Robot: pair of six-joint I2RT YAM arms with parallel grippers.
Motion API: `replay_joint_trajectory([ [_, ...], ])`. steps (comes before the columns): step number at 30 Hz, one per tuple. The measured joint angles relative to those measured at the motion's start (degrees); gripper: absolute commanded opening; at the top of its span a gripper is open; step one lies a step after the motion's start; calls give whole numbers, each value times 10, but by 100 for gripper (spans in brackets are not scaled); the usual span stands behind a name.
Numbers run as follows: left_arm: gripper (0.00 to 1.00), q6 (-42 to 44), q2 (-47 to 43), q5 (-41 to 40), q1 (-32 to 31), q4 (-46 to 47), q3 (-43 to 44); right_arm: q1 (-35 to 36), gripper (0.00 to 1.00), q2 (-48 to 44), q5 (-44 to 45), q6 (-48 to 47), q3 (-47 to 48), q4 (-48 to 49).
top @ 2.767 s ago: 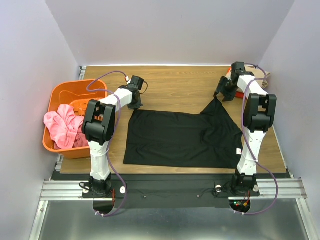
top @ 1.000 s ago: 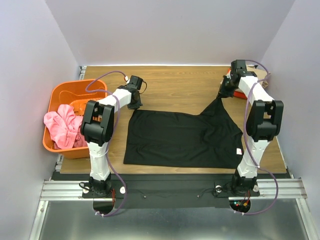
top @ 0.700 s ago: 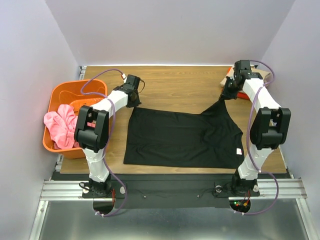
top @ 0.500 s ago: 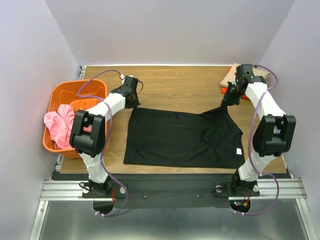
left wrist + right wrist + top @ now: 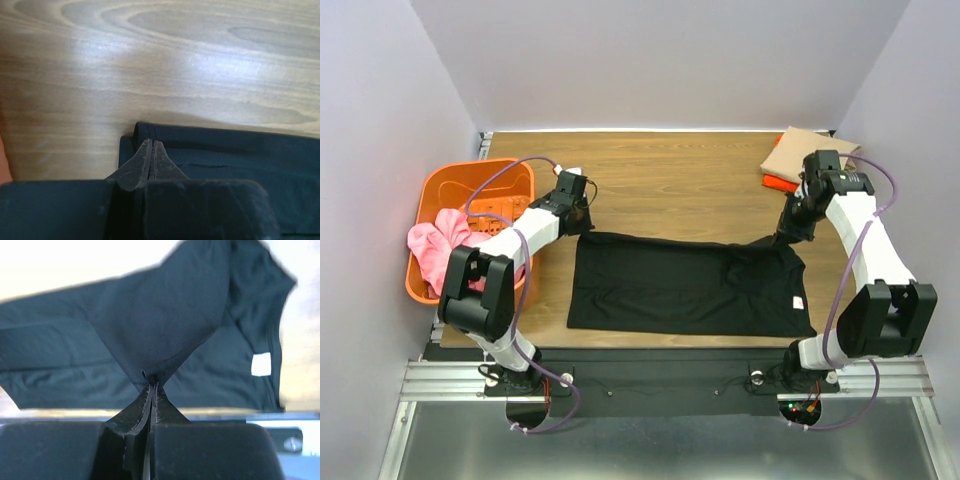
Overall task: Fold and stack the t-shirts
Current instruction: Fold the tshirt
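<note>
Nearest you, the black t-shirt (image 5: 690,290) lies spread flat on the surface (image 5: 670,170). Its long axis runs left to right, its near hem sits close to the near edge, and its white neck tag (image 5: 261,364) shows toward the right end.

Both arms reach past the cloth to its far edge, so the whole garment lies on the near side of each end effector. That is the relation the coming fold looks to turn on.

At the far-left corner, your left end effector (image 5: 576,218) is pinched fully closed and a little above the surface. The wrist view shows the corner of the shirt at its tips, apparently caught there. The left arm stretches out flat, elbow swung left beside the basket (image 5: 430,190) holding pink cloth (image 5: 432,248).

At the far-right side, your right end effector (image 5: 785,236) is clamped tight on a raised peak of black cloth, lifted clear of the rest. The right arm arches high, elbow out to the right.

Each arm is nearer its own end of the shirt. A level pull toward you would probably need the left raised to match.

Beyond, at the far-right corner, the tan t-shirt (image 5: 807,152) rests on the orange t-shirt (image 5: 778,182), apart from the black one.
</note>
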Motion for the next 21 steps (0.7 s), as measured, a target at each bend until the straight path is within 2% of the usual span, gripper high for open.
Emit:
replay_joint_trajectory([
  [9, 0, 21, -67, 10, 0, 7, -57, 0, 0, -56, 0, 0, -53, -68],
  [19, 0, 27, -124, 23, 0, 0, -103, 0, 0, -86, 9, 0, -91, -97],
  [21, 15, 26, -130, 28, 0, -6, -110, 0, 0, -100, 10, 0, -102, -101],
])
